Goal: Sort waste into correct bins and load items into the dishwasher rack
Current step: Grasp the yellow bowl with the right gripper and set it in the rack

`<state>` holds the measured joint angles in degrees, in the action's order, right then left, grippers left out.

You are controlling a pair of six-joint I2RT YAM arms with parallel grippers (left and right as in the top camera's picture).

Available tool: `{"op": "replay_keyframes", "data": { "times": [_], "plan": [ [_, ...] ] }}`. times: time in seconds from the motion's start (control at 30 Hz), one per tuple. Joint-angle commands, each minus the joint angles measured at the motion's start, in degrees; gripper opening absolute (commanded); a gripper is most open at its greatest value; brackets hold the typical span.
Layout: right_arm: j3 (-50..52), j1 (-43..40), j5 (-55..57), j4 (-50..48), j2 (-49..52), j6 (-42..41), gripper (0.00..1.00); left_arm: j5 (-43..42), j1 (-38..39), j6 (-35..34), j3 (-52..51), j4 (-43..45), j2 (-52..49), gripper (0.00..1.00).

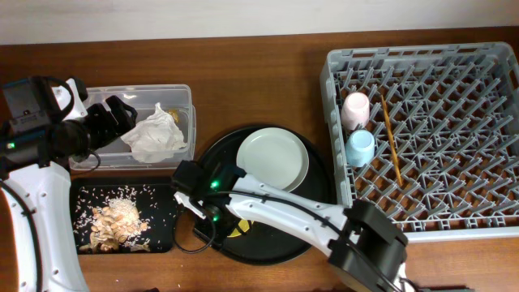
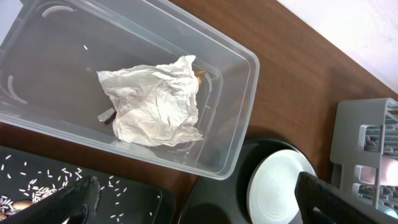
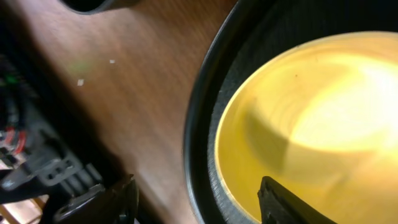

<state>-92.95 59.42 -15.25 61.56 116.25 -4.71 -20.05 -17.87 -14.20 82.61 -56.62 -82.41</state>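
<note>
A crumpled white wrapper point(image 1: 154, 134) point(image 2: 155, 102) lies in the clear tub point(image 1: 185, 96) point(image 2: 236, 93). Brown food scraps with pale crumbs point(image 1: 117, 219) lie in the shallow black tray point(image 1: 162, 195) point(image 2: 124, 199). My left gripper point(image 1: 122, 113) point(image 2: 208, 202) is open and empty above the tub's near side. My right gripper point(image 1: 209, 219) point(image 3: 199, 202) is open, its fingers either side of the yellow bowl's point(image 3: 311, 112) point(image 1: 235, 229) rim, low over it. The pale plate point(image 1: 273, 158) point(image 2: 277, 190) lies nearby. The pink cup point(image 1: 355, 109), blue cup point(image 1: 360, 148) and chopsticks point(image 1: 391, 138) are in the grey rack point(image 1: 486, 122).
The plate and bowl rest on a large round black tray point(image 1: 316, 203) point(image 3: 202, 124) between the bins and the rack. The right arm stretches across this tray from the front right. The rack's corner shows in the left wrist view point(image 2: 360, 137).
</note>
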Motion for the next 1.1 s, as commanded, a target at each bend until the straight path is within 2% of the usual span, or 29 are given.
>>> {"op": "replay_keyframes", "data": {
  "times": [0.0,0.03,0.1,0.17,0.2,0.23,0.3,0.33,0.4,0.47,0.53,0.67,0.73,0.83,0.9,0.93,1.0,1.07],
  "plan": [
    [-0.2,0.2,1.1,-0.5,3.9,-0.3,0.55,0.2,-0.2,-0.1,0.0,-0.1,-0.1,0.99],
    [-0.2,0.2,1.1,-0.8,4.2,-0.3,0.53,0.2,-0.2,-0.1,0.0,-0.1,-0.1,0.99],
    [-0.2,0.2,1.2,-1.7,5.1,-0.3,0.38,0.2,-0.2,-0.1,0.0,-0.1,-0.1,0.99],
    [-0.2,0.2,1.2,-1.8,5.7,-0.3,0.32,0.2,-0.2,-0.1,0.0,-0.1,-0.1,0.99],
    [-0.2,0.2,1.2,-1.6,5.8,-0.3,0.22,0.2,-0.2,-0.1,0.0,-0.1,-0.1,0.99],
    [-0.2,0.2,1.1,-1.4,5.8,-0.3,0.19,0.2,-0.2,-0.1,0.0,-0.1,-0.1,0.99],
    [-0.2,0.2,1.1,0.1,5.7,-0.3,0.18,0.2,-0.2,-0.1,0.0,-0.1,-0.1,0.99],
    [-0.9,0.1,0.9,1.8,5.7,-0.3,0.04,0.2,-0.2,-0.1,0.0,-0.1,-0.1,0.99],
    [-3.8,-0.2,0.9,4.4,4.9,-0.3,0.04,0.2,-0.2,-0.1,0.0,-0.1,-0.1,0.99],
    [-10.6,-2.0,0.9,11.4,-1.1,2.2,0.04,0.2,-0.2,-0.1,0.0,-0.1,-0.1,0.99],
    [-12.4,-4.2,0.9,15.1,-7.7,5.1,0.04,0.2,-0.2,-0.1,0.0,-0.1,-0.1,0.99],
    [-12.4,-19.1,0.2,21.9,-25.4,10.6,0.04,0.2,-0.2,-0.1,0.0,-0.1,-0.1,0.99],
    [-12.4,-32.9,-8.5,27.6,-31.6,20.0,0.04,0.2,-0.2,-0.1,0.0,-0.1,-0.1,0.99],
    [-11.9,-51.2,-18.3,34.3,-33.0,29.7,0.04,0.2,-0.2,-0.1,0.0,-0.1,-0.1,0.99],
    [-7.8,-65.3,-23.9,35.4,-32.9,34.5,0.04,0.2,-0.2,-0.1,0.0,-0.1,-0.1,0.99],
    [-4.8,-71.2,-27.7,35.1,-32.6,34.6,0.04,0.2,-0.2,-0.1,0.0,-0.1,-0.1,0.99],
    [3.7,-80.7,-37.2,34.2,-31.8,41.5,0.04,0.2,-0.2,-0.1,0.0,-0.1,-0.1,0.99],
    [14.8,-86.6,-42.5,29.4,-29.8,44.1,0.04,0.2,-0.2,-0.1,0.0,-0.1,-0.1,0.99]
  ]
}}
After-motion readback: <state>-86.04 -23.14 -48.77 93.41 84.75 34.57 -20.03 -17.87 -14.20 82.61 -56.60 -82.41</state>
